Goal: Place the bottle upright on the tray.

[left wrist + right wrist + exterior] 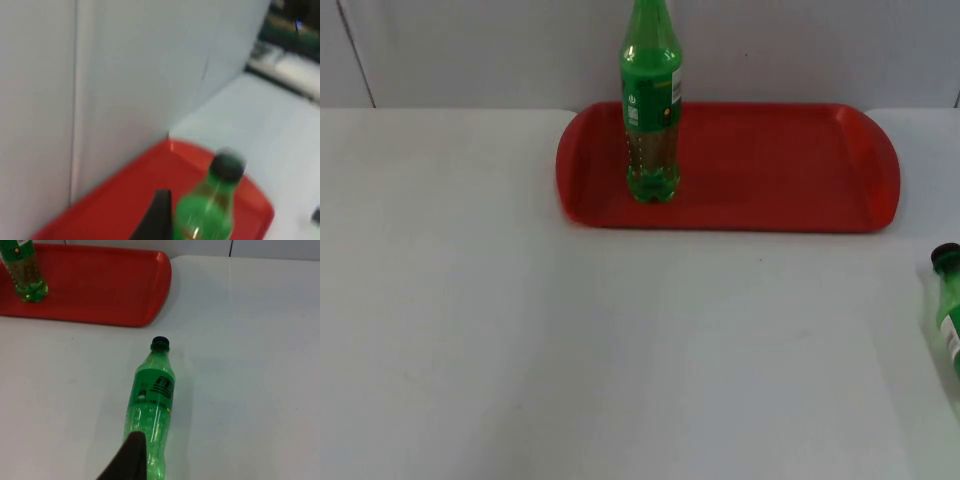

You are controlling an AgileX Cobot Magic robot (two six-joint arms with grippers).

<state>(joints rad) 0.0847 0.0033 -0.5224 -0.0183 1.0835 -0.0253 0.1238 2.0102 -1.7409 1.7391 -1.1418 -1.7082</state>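
Observation:
One green bottle [652, 110] with a dark cap stands upright on the left part of the red tray [780, 170] at the back of the table. The left wrist view has this bottle [210, 210] and the tray [125, 200] in front of my left gripper [157, 220], which is well away from the bottle. A second green bottle [948, 300] lies on its side at the top view's right edge, cap toward the tray. My right gripper [131, 460] hovers over the base end of this lying bottle [152, 405], whose cap [160, 343] points away from it.
The grey partition wall [470, 50] rises right behind the tray. White table top [570, 350] stretches in front of the tray and to its left. The tray's right half [820, 160] is bare red surface.

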